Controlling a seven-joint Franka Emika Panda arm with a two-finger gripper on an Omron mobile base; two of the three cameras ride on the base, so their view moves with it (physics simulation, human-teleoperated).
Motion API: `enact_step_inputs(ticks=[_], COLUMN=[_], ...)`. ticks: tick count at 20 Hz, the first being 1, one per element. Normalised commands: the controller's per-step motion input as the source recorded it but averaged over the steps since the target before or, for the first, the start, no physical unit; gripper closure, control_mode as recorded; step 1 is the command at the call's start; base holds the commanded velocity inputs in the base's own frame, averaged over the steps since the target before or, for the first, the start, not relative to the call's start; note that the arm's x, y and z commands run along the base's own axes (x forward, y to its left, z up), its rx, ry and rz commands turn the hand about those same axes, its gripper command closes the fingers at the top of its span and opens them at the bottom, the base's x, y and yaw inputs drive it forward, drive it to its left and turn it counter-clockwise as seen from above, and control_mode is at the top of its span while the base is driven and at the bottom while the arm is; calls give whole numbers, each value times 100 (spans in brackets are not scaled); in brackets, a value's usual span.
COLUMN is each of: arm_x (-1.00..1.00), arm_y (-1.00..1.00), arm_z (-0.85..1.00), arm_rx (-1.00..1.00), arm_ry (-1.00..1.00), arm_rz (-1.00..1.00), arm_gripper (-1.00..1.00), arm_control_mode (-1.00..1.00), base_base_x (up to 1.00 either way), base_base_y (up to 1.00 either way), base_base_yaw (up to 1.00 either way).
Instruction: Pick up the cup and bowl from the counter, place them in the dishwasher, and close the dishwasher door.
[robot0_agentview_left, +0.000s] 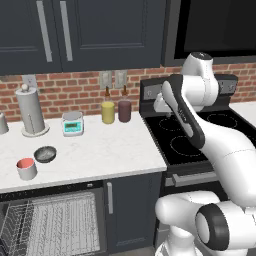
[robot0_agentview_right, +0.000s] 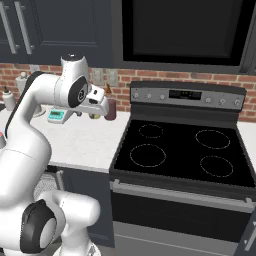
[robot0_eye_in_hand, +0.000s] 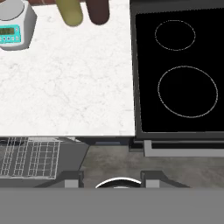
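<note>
The white cup (robot0_agentview_left: 26, 168) with its red inside stands near the front left of the counter (robot0_agentview_left: 110, 150). Just behind it to the right sits the dark grey bowl (robot0_agentview_left: 45, 154). Below them the dishwasher (robot0_agentview_left: 50, 222) is open, with its wire rack (robot0_eye_in_hand: 28, 156) drawn out; the door itself is hidden. My gripper (robot0_eye_in_hand: 111, 179) hangs high above the counter's right end, beside the stove and far right of both dishes. It is open, with nothing between its fingertips (robot0_eye_in_hand: 72, 179). The hand (robot0_agentview_right: 96, 106) shows white in front of the canisters.
A yellow canister (robot0_agentview_left: 108, 112) and a maroon one (robot0_agentview_left: 124, 110) stand at the brick wall, with a small kitchen scale (robot0_agentview_left: 72, 123) and a paper towel roll (robot0_agentview_left: 31, 111) further left. The black stove (robot0_agentview_left: 185, 140) adjoins the counter on the right. Navy cabinets hang overhead.
</note>
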Motion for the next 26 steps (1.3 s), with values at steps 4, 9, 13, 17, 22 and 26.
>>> enact_step_inputs(ticks=[4, 9, 13, 17, 22, 26], arm_x=[0, 0, 0, 0, 0, 0], arm_y=[0, 0, 0, 0, 0, 0], arm_z=[0, 0, 0, 0, 0, 0], arm_rx=[0, 0, 0, 0, 0, 0], arm_ry=[0, 0, 0, 0, 0, 0], arm_rz=[0, 0, 0, 0, 0, 0], arm_gripper=[-100, -100, -100, -100, -100, -100], arm_control_mode=[100, 100, 100, 100, 100, 100], base_base_x=[0, 0, 0, 0, -10, -34], base_base_y=[0, 0, -3, -8, -5, -36], base_base_yaw=[0, 0, 0, 12, 29, 28])
